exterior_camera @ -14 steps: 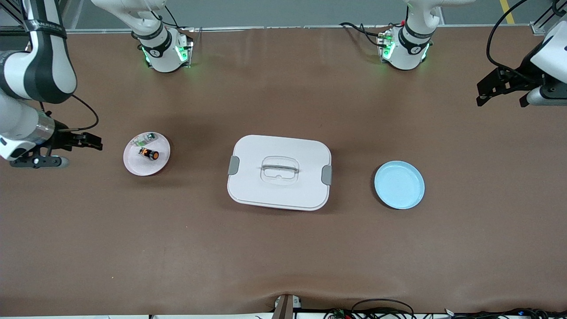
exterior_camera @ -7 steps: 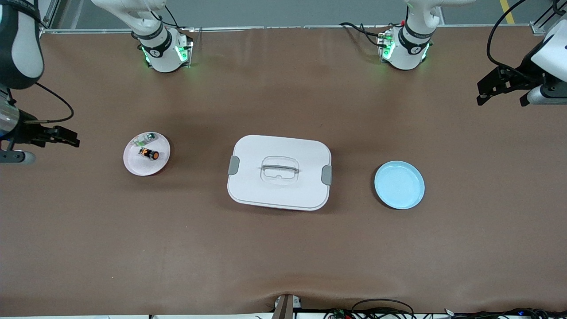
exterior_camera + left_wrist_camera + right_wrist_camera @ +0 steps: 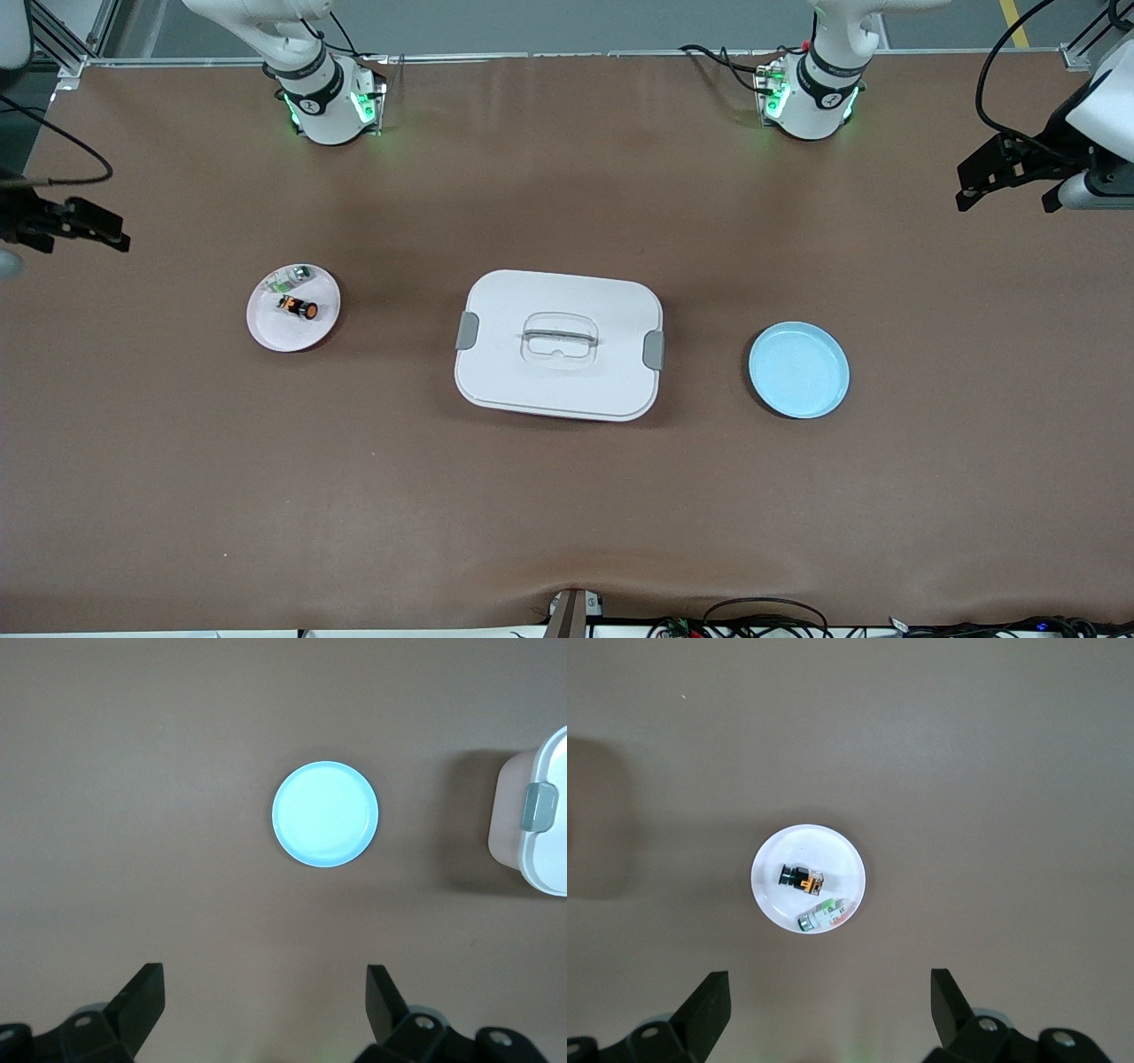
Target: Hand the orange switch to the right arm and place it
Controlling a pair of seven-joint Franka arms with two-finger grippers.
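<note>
Table [image 3: 567, 496]: brown.
White lidded box [image 3: 558, 344]: centre, latched.
Blue plate [image 3: 798, 369]: toward the left arm's end, bare.
White plate [image 3: 266, 332]: toward the right arm's end, carrying two parts.
Right gripper [image 3: 84, 226]: jaws apart, empty; has pulled away from the white plate upward over the last second.
Left gripper [image 3: 1010, 173]: jaws apart, empty, waiting.
Orange switch [image 3: 299, 307]: lying on the white plate beside the clear-and-green part [image 3: 292, 279]; already handed over and placed, so the job looks done.
</note>
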